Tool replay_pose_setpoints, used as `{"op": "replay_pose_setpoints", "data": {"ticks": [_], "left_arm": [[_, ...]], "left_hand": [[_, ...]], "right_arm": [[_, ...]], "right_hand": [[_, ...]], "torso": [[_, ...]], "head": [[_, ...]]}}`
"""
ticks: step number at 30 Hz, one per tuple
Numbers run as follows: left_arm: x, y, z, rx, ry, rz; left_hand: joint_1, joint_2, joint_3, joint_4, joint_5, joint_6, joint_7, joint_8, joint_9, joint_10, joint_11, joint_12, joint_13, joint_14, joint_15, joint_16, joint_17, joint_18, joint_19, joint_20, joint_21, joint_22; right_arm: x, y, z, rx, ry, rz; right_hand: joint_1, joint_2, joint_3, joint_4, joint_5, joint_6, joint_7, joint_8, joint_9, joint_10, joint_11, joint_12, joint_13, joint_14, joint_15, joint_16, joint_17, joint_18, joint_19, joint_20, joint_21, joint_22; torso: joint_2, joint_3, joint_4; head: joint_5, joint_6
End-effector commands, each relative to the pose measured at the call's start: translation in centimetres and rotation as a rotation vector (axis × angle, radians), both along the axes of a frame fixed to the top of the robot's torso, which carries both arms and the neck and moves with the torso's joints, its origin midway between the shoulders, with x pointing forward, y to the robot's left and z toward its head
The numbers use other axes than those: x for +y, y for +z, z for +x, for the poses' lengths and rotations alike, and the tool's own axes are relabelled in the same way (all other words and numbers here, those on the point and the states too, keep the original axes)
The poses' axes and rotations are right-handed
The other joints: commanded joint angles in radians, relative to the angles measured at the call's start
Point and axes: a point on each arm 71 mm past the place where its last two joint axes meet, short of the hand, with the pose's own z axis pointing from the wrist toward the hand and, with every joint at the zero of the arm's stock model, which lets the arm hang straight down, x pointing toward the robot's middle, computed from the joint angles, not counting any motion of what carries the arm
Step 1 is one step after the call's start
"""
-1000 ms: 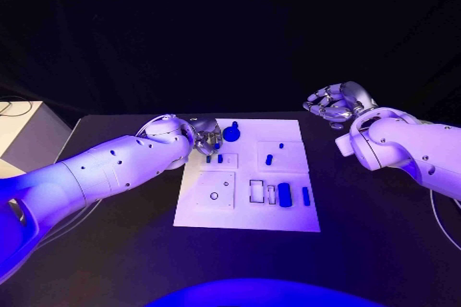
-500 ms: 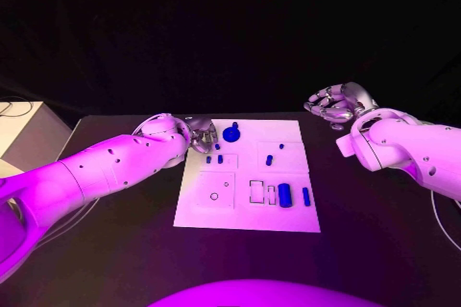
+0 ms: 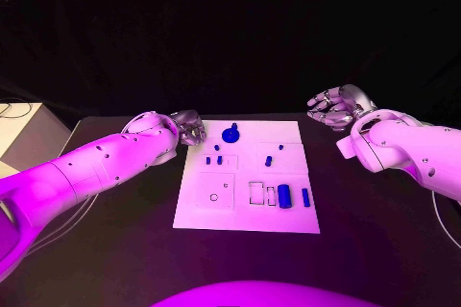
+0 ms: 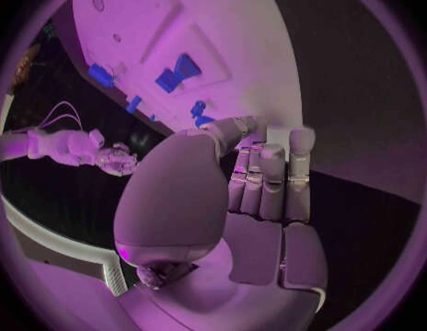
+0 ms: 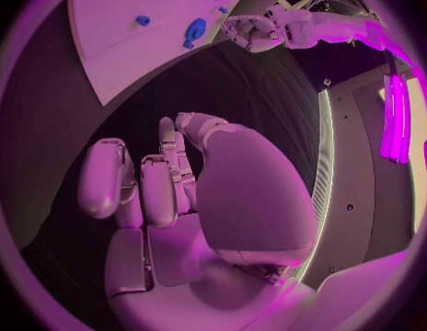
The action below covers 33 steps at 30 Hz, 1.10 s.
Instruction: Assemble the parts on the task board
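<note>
When going for the next piece, begin by reading the layout: see the white rectangular task board [image 3: 245,217] flat in the middle of the black table [image 3: 384,240], with a big round blue knob-shaped part [image 3: 230,133] near its far edge, two short blue pegs [image 3: 219,159] side by side toward the left, and a fat blue cylinder [image 3: 284,196] and slim blue bar [image 3: 306,197] lying by the rectangular slots at the near right. Note the left hand [image 3: 187,127] hanging just off the board's far left corner, near the knob but apart from it, fingers folded against the palm with nothing between them. Note the right hand [image 3: 336,106] well off the right side, likewise curled into a loose fist on nothing. Judge no part in hand yet, so bring the right hand in over the small blue parts at the board's right, pinch one by its sides rather than sweeping across, and keep clear of the others close by. Look to the head view for the arrangement of slots and parts. Turn to the left wrist view for the empty folded fingers, half hidden behind the forearm from above, and to the right wrist view for the same of the right palm, plus a side-on look at the left hand beside the knob.
</note>
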Motion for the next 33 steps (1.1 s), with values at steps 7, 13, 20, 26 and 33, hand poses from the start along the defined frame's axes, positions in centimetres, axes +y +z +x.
{"op": "replay_pose_setpoints", "data": {"ticks": [7, 13, 20, 26, 33], "left_arm": [[2.3, 1.5, -0.8, 0.158, 0.095, -0.717], [2.9, 1.7, -2.8, 0.232, 0.051, -1.058], [3.1, 2.1, -5.2, 0.252, 0.000, -1.250], [2.7, 2.1, -6.7, 0.260, -0.025, -1.298], [2.1, 2.2, -7.5, 0.256, -0.039, -1.315]], "left_hand": [[-0.042, 0.012, -0.012, 0.016, -0.001, -0.010, 0.013, -0.011, -0.005, -0.063, 0.014, -0.001, 0.000, -0.154, 0.017, -0.186, -0.205, 0.014, -0.075, 0.017, -0.110, -0.072], [-0.064, 0.007, -0.054, 0.039, -0.001, -0.031, 0.017, -0.019, -0.005, -0.094, 0.026, -0.039, -0.029, -0.195, 0.032, -0.303, -0.255, 0.013, -0.095, 0.031, -0.209, -0.136], [-0.058, -0.015, -0.108, 0.094, -0.003, -0.051, 0.019, -0.025, 0.002, -0.027, 0.046, -0.203, -0.134, -0.216, 0.072, -0.723, -0.394, 0.011, -0.100, 0.075, -0.512, -0.347], [-0.039, -0.008, -0.112, 0.098, -0.002, -0.033, 0.019, -0.023, 0.004, 0.015, 0.043, -0.265, -0.145, -0.168, 0.072, -0.828, -0.403, 0.011, -0.071, 0.077, -0.583, -0.401], [-0.037, -0.009, -0.117, 0.100, -0.002, -0.027, 0.024, -0.025, 0.003, 0.022, 0.047, -0.292, -0.145, -0.160, 0.076, -0.868, -0.404, 0.009, -0.064, 0.079, -0.606, -0.416]], "right_arm": [[2.3, -1.2, -0.8, -0.062, 0.306, -0.363], [2.9, -2.4, -1.2, -0.094, 0.343, -0.555], [3.6, -3.6, -1.4, -0.127, 0.347, -0.693], [4.8, -4.2, -1.3, -0.144, 0.349, -0.738], [6.0, -4.9, -0.6, -0.140, 0.321, -0.783]], "right_hand": [[-0.004, -0.025, 0.037, -0.034, -0.038, 0.041, -0.003, -0.049, -0.045, 0.030, 0.006, -0.121, -0.086, 0.027, 0.011, 0.002, 0.000, -0.006, 0.006, 0.008, 0.023, 0.028], [-0.025, -0.042, 0.032, -0.032, -0.060, 0.040, -0.006, -0.068, -0.059, 0.033, 0.007, -0.157, -0.113, 0.027, 0.012, 0.000, -0.003, -0.006, 0.006, 0.009, 0.025, 0.031], [-0.039, -0.049, 0.014, -0.036, -0.066, 0.039, -0.007, -0.083, -0.070, 0.023, 0.010, -0.190, -0.136, 0.024, 0.014, -0.012, -0.021, -0.004, 0.004, 0.011, 0.012, 0.026], [-0.038, -0.047, 0.011, -0.039, -0.064, 0.043, -0.005, -0.085, -0.072, 0.020, 0.012, -0.198, -0.142, 0.024, 0.016, -0.013, -0.023, -0.003, 0.003, 0.012, 0.009, 0.024], [-0.041, -0.046, 0.008, -0.041, -0.059, 0.050, -0.006, -0.086, -0.074, 0.016, 0.013, -0.208, -0.150, 0.025, 0.017, -0.012, -0.023, -0.003, 0.003, 0.013, 0.005, 0.022]], "torso": [[-0.001, -0.0014, 0.0020], [0.000, -0.0004, 0.0028], [0.001, -0.0007, 0.0039], [0.001, 0.0007, 0.0007], [0.002, -0.0002, 0.0010]], "head": [[-0.028, 0.015], [-0.050, 0.024], [-0.063, 0.033], [-0.064, 0.036], [-0.062, 0.037]]}}
